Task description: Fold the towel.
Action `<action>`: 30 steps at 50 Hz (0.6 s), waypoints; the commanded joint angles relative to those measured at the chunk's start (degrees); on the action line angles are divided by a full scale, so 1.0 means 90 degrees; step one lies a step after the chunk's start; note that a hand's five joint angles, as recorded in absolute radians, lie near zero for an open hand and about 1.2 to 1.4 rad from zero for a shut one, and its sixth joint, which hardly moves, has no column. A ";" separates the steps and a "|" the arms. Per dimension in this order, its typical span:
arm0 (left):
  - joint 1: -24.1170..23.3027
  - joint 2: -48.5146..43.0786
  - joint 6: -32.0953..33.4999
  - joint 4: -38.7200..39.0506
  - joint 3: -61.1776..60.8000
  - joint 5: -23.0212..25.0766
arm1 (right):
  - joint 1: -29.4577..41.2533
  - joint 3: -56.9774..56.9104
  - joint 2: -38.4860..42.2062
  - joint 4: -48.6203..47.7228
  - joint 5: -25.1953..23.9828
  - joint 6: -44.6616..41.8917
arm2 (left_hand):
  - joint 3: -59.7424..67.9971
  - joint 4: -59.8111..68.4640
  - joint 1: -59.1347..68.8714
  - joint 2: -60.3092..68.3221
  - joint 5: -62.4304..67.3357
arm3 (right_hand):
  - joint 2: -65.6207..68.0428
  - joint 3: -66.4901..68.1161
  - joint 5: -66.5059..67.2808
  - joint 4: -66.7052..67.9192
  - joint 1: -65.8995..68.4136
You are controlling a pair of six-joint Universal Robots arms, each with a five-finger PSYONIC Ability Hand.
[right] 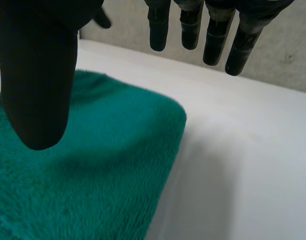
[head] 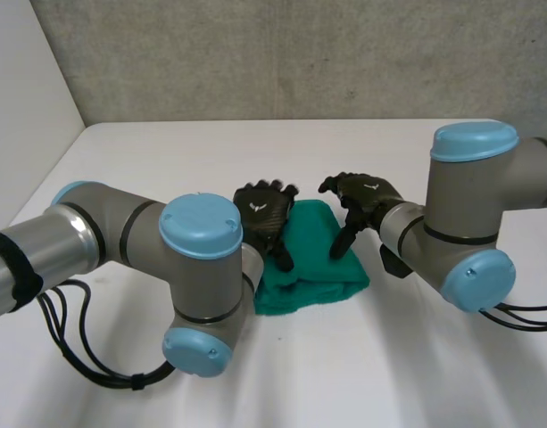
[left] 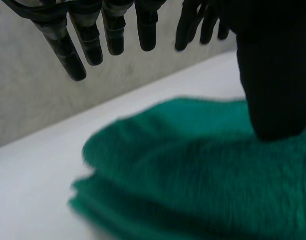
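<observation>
A green towel (head: 316, 259) lies folded into a thick bundle on the white table (head: 362, 160), between the two hands. My left hand (head: 266, 209) hovers over the bundle's left edge, fingers straight and spread, holding nothing. My right hand (head: 362, 198) hangs over the bundle's right side, fingers relaxed and empty. In the left wrist view the towel (left: 192, 170) shows stacked layers under my left hand's thumb (left: 275, 75), with the fingers (left: 110, 27) above the cloth. In the right wrist view the towel's rounded corner (right: 157, 115) lies to the right of my right hand's thumb (right: 40, 70).
A grey wall (head: 300, 53) runs along the table's far edge and a white panel (head: 23, 107) stands at the left. Bare white table (right: 247, 150) lies to the right of the towel and in front of it.
</observation>
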 commanded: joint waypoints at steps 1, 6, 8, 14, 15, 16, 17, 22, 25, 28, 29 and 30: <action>0.0114 0.0064 0.0207 -0.0449 -0.0419 -0.0577 | 0.0052 -0.0419 0.0397 0.0252 -0.0047 -0.0098 | 0.0370 0.0314 0.0327 0.0324 0.0332 | -0.0325 -0.0247 -0.0454 -0.0386 -0.0215; 0.0192 0.0230 0.0734 -0.0498 -0.0751 -0.0577 | 0.0207 -0.0672 0.0699 0.0496 -0.0047 -0.0488 | 0.0277 0.0221 0.0234 0.0231 0.0239 | -0.0325 -0.0247 -0.0454 -0.0386 -0.0215; 0.0192 0.0299 0.0978 -0.0498 -0.0868 -0.0577 | 0.0257 -0.0702 0.0739 0.0535 -0.0037 -0.0586 | 0.0146 0.0090 0.0104 0.0100 0.0108 | -0.0325 -0.0247 -0.0454 -0.0386 -0.0215; 0.0163 0.0494 0.1145 -0.0478 -0.0986 -0.0567 | 0.0345 -0.1189 0.1266 0.1130 0.0362 -0.1552 | 0.0015 -0.0041 -0.0028 -0.0031 -0.0023 | -0.0325 -0.0247 -0.0454 -0.0386 -0.0215; 0.0134 0.0523 0.1145 -0.0468 -0.0986 -0.0557 | 0.0354 -0.1229 0.1276 0.1150 0.0431 -0.1553 | 0.0015 -0.0041 -0.0028 -0.0031 -0.0023 | -0.0325 -0.0247 -0.0454 -0.0386 -0.0215; 0.0124 0.0591 0.1145 -0.0468 -0.0986 -0.0557 | 0.0345 -0.1259 0.1276 0.1170 0.0490 -0.1553 | -0.0003 -0.0059 -0.0046 -0.0049 -0.0041 | -0.0325 -0.0247 -0.0454 -0.0386 -0.0215; 0.0114 0.0640 0.1145 -0.0468 -0.0976 -0.0567 | 0.0335 -0.1259 0.1266 0.1160 0.0529 -0.1534 | -0.0004 -0.0060 -0.0046 -0.0049 -0.0042 | -0.0325 -0.0247 -0.0454 -0.0386 -0.0215; 0.0153 0.1166 0.1125 -0.0517 -0.0879 -0.0538 | 0.0296 -0.1220 0.0360 0.0868 0.0685 -0.1495 | -0.0152 -0.0208 -0.0195 -0.0198 -0.0190 | -0.0325 -0.0247 -0.0454 -0.0386 -0.0215; 0.0240 0.1701 0.1116 -0.0633 -0.0714 -0.0344 | 0.0257 -0.1025 -0.0451 0.0546 0.0773 -0.1310 | -0.0227 -0.0283 -0.0270 -0.0273 -0.0265 | -0.0325 -0.0247 -0.0454 -0.0386 -0.0215; 0.0474 0.2153 0.1057 -0.0897 -0.0566 -0.0167 | 0.0237 -0.0694 -0.1288 0.0185 0.1103 -0.1047 | -0.0228 -0.0284 -0.0271 -0.0274 -0.0266 | -0.0325 -0.0247 -0.0454 -0.0386 -0.0215; 0.0601 0.2300 0.0999 -0.1014 -0.0508 -0.0128 | 0.0227 -0.0605 -0.1515 0.0087 0.1251 -0.1007 | -0.0228 -0.0284 -0.0271 -0.0274 -0.0266 | -0.0325 -0.0247 -0.0454 -0.0386 -0.0215; 0.0873 0.2591 0.0795 -0.1257 -0.0382 -0.0060 | 0.0053 -0.0334 -0.2058 -0.0185 0.1716 -0.0977 | -0.0209 -0.0265 -0.0252 -0.0255 -0.0247 | -0.0325 -0.0247 -0.0454 -0.0386 -0.0215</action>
